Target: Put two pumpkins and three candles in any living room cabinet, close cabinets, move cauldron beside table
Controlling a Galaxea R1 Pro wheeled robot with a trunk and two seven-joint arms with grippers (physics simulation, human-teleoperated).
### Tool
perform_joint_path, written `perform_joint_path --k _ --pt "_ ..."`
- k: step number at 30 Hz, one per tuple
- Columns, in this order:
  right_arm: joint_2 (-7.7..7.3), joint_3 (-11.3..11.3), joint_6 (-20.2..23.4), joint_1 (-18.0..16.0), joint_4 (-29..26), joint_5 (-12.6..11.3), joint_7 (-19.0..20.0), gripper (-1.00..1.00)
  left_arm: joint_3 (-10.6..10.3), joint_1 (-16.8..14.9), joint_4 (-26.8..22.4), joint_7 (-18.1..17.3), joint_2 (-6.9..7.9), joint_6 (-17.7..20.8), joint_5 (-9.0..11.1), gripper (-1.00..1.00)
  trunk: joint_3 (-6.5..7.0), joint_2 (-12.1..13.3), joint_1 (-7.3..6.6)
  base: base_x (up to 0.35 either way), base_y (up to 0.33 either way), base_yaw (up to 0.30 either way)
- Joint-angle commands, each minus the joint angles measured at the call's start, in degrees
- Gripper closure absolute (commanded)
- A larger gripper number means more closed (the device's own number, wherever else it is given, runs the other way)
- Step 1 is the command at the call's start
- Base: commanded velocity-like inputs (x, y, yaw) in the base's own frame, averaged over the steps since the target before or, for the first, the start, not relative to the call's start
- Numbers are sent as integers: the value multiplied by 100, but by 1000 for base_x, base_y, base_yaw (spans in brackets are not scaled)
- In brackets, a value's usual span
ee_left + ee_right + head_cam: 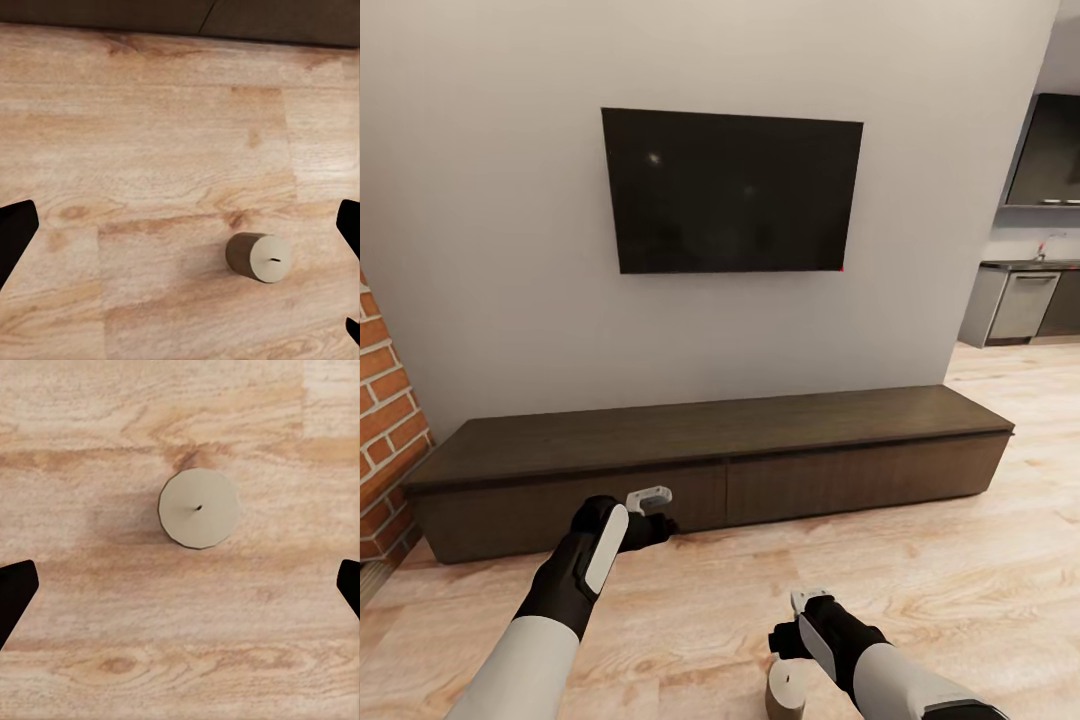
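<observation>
A candle stands upright on the wood floor, well short of the closed cabinet, and is seen almost straight down its axis in the right wrist view, wick in the middle of the pale top. Its long axis is vertical, so no side is favoured for a grasp. In the head view the same candle sits at the lower edge, just beside the right gripper, which hangs above it. That gripper's fingers are spread wide, nothing held, and the candle lies off the line between them.

The step in hand is judged to be the pick-up of this candle. It would be done well if the gripper were first shifted until the wick sits midway between the fingers, then lowered straight down and closed low on the body, so the stub is not tipped.

The left gripper is held near the cabinet's left drawer front; its fingers are also wide apart and empty, pointing down at the floor, not placed to pull that drawer.
</observation>
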Motion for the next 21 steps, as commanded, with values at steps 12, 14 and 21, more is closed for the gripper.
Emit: perform_joint_path --k 12,14,21 --pt "1 38 29 -1 -13 0 -17 -100 11 -2 -12 49 -33 11 61 -100 -132 -283 153 4 -2 0" --pt "-5 38 29 -1 -14 -1 -17 -100 11 -2 -13 49 -36 11 62 -100 -168 -364 197 0 0 0" --pt "-8 37 29 -1 -19 -1 -17 -100 11 -3 -13 49 -39 11 62 -100 -293 -644 351 0 0 0"
